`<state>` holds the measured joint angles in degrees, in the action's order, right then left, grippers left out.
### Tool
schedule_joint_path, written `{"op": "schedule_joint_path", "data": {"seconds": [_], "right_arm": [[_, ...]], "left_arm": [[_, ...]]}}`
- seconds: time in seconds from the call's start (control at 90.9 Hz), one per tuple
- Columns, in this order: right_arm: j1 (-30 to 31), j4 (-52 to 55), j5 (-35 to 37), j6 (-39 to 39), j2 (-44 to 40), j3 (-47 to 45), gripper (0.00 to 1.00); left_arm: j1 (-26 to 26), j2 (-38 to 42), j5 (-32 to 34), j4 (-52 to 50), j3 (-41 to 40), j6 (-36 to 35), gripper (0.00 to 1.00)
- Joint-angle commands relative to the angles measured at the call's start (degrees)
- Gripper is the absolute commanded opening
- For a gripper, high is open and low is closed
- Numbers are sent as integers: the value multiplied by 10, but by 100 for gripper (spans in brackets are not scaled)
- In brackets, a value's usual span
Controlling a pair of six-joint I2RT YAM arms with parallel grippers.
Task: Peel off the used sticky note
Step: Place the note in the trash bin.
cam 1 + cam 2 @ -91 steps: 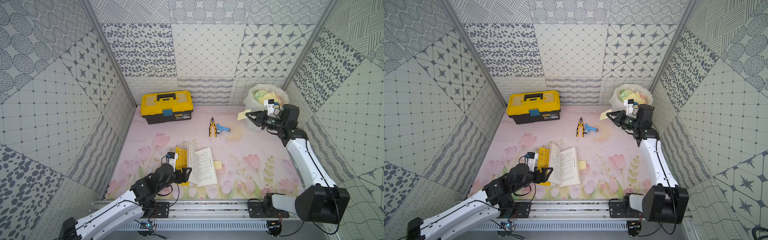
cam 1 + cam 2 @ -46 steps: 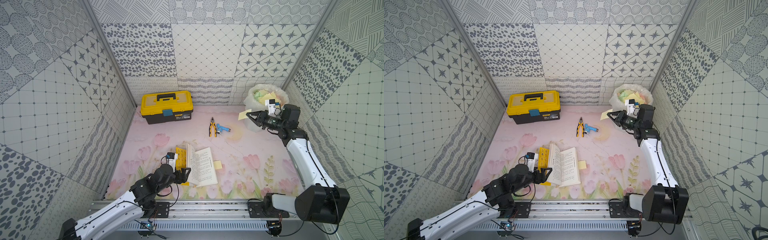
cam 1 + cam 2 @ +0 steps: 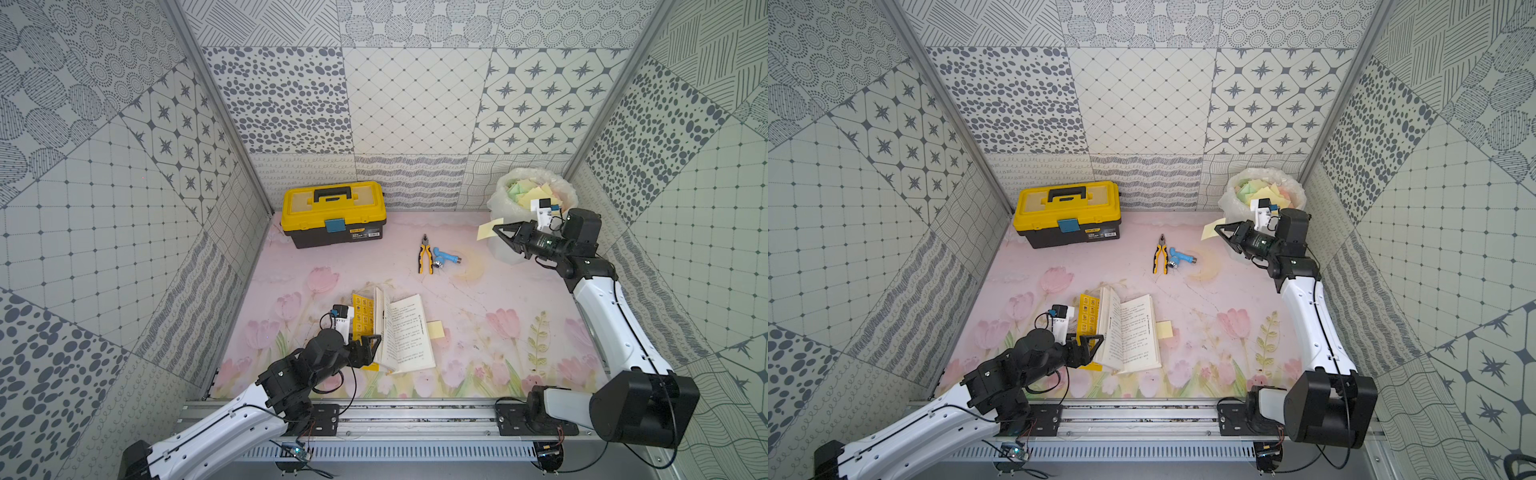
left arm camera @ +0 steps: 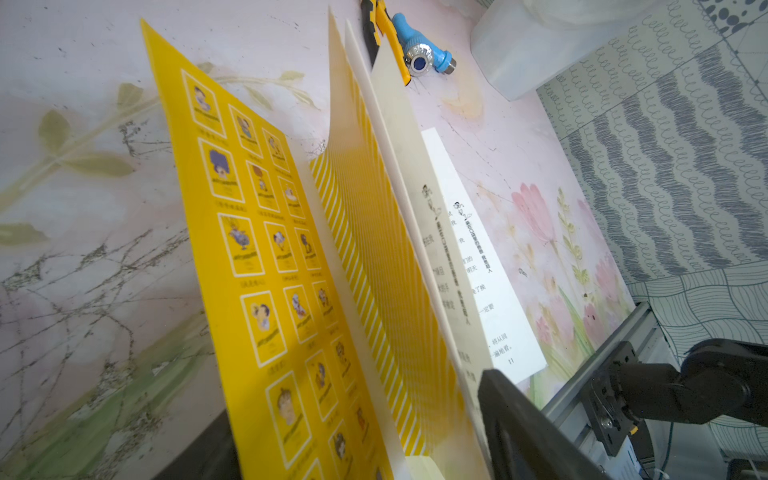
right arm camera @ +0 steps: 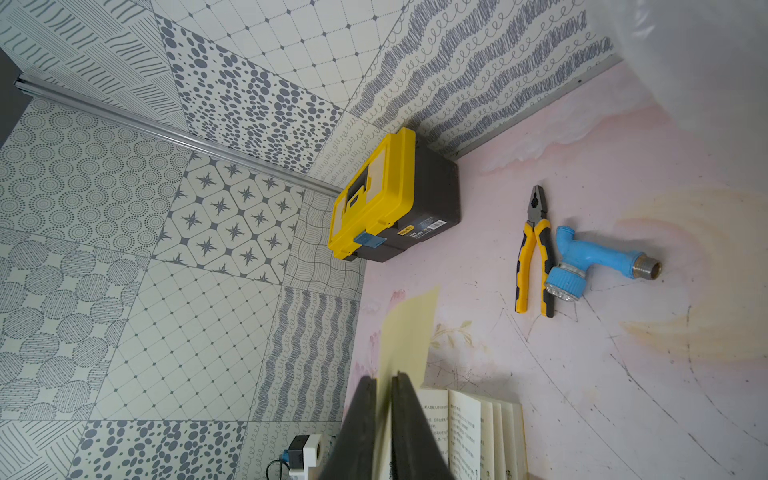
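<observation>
The used sticky note, pale yellow, is off the book and in the air at about 2 o'clock over the floral mat. The right gripper pinches it by one edge. In the right wrist view its black fingers are closed flat on the paper.

Just behind the note, at the 2 o'clock corner, stands a bag-lined waste bin holding yellow and green notes.

At 6 o'clock lies an open book with a second sticky note poking out past its right page.

The left gripper sits at the book's near left corner with its jaws wide apart. The yellow cover and raised pages stand between them, and I cannot tell whether they press on the book.

Pliers and a blue tap lie side by side toward 12 o'clock. A yellow toolbox sits at 11 o'clock.
</observation>
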<state>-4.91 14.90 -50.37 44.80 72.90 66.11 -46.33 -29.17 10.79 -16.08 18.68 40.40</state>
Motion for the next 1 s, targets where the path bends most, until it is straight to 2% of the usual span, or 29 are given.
{"op": "schedule_joint_path", "data": {"seconds": [0.0,0.11,0.473,0.704,0.858,0.99], "right_arm": [[-3,-12,-6,2,2,22,13],[-5,-12,-7,3,2,23,13],[-14,-12,-5,9,2,37,13],[-33,-12,0,20,11,79,13],[-68,-2,7,26,29,126,13],[-117,-1,17,42,54,162,13]], "left_arm": [[2,-2,5,2,0,-8,75],[3,-12,10,0,1,-9,67],[3,-72,34,-17,22,-9,31],[3,-100,26,-2,31,-16,17],[3,-120,30,-5,42,-16,0],[3,-128,33,-8,45,-19,0]]}}
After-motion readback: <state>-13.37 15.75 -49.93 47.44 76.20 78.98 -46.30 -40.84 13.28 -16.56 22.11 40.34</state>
